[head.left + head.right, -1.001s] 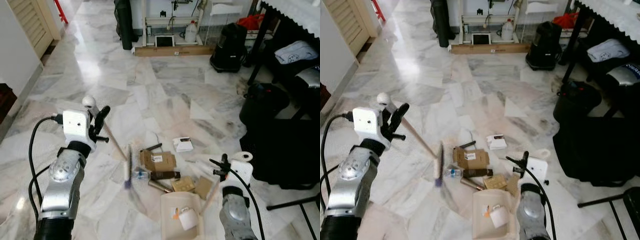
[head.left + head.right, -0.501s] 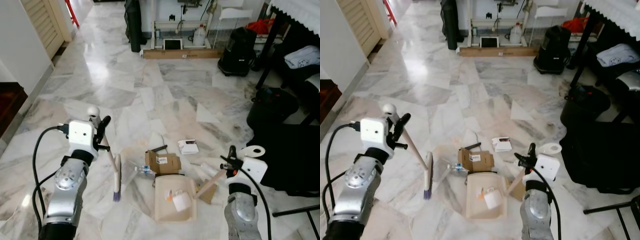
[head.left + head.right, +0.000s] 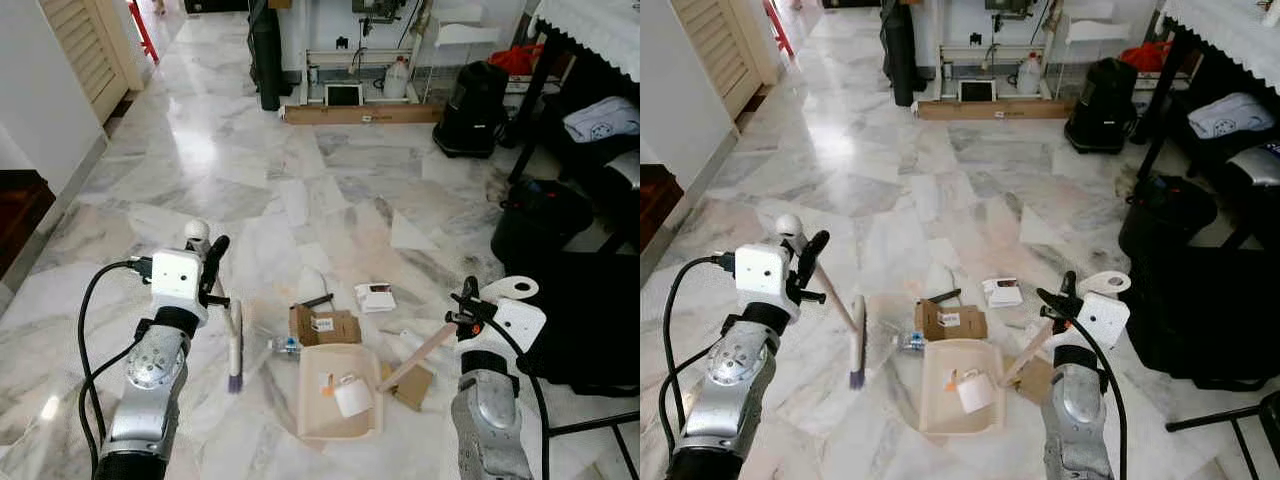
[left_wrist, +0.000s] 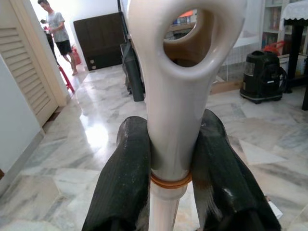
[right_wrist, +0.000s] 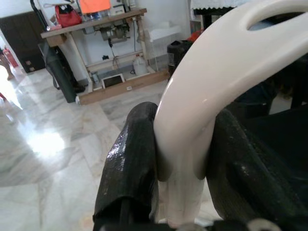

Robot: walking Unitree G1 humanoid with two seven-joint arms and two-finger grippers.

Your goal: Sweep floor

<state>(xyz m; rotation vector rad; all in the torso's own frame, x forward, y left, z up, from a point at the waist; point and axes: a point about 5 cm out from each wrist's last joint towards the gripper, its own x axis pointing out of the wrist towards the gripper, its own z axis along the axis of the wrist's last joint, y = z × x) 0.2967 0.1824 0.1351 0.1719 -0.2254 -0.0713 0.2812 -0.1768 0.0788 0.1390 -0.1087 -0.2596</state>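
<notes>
My left gripper (image 3: pixel 212 262) is shut on the cream handle of a small broom (image 3: pixel 234 345), whose head rests on the marble floor left of the litter. My right gripper (image 3: pixel 468 304) is shut on the long handle of a cream dustpan (image 3: pixel 338 392). The pan is held up over the litter with a white wad and small scraps inside. A brown cardboard box (image 3: pixel 324 326), a white packet (image 3: pixel 375 296), a dark stick (image 3: pixel 313 300) and a flat brown piece (image 3: pixel 412 386) lie around the pan. Both wrist views show black fingers (image 4: pixel 126 185) (image 5: pixel 132 168) clamped on cream handles.
A black bag and chair legs (image 3: pixel 560 290) stand close on the right. A black vacuum (image 3: pixel 471 95), a cardboard plank (image 3: pixel 360 114) and a sewing table line the far side. A white wall with a louvred door (image 3: pixel 75 40) is on the left. A person (image 4: pixel 55 26) stands far off.
The broom head has shifted slightly left, away from the litter, and the pan has moved up and a little forward over the litter. The camera also moved a bit.
</notes>
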